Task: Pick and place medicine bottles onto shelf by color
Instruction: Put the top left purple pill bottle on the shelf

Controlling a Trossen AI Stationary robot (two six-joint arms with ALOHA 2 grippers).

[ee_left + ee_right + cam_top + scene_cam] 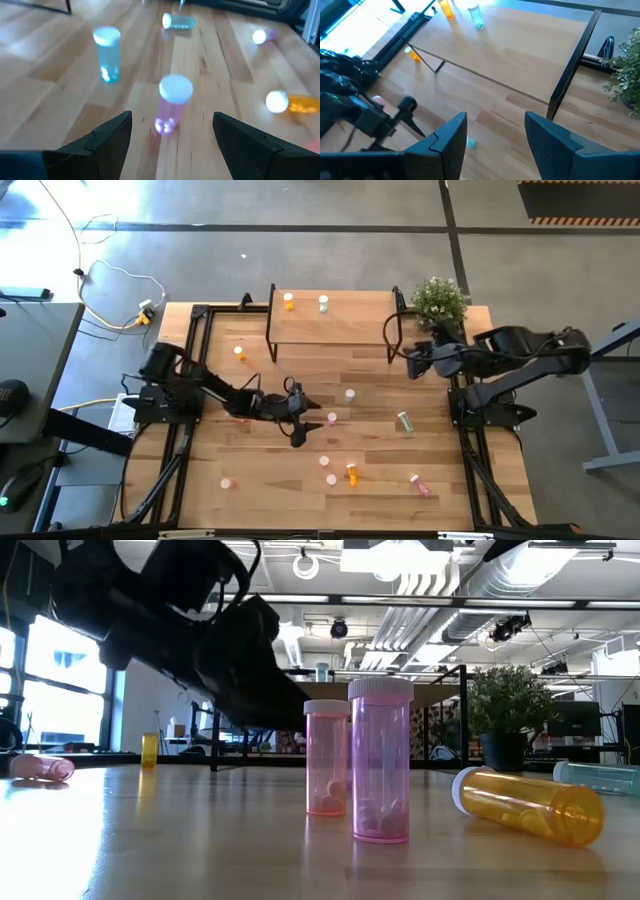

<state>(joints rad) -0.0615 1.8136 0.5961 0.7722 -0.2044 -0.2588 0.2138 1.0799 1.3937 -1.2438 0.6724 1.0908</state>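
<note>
The shelf (330, 323) stands at the table's far side with an orange medicine bottle (289, 302) and a pale green one (323, 303) upright on its board. More bottles stand or lie on the table. My left gripper (312, 422) is open, low over the table's middle, and points at an upright pink bottle (172, 102). That bottle stands on its base just ahead of the gap between the fingers, untouched. My right gripper (412, 365) hangs open and holds nothing, high beside the shelf's right end; its wrist view looks down on the shelf (520, 50).
Beyond the pink bottle are an upright pale green bottle (107, 54) and a lying green one (178, 21). An orange bottle (352, 473) and several pink ones lie or stand toward the near edge. Another orange bottle (239, 353) stands left of the shelf. A potted plant (440, 300) occupies the far right corner.
</note>
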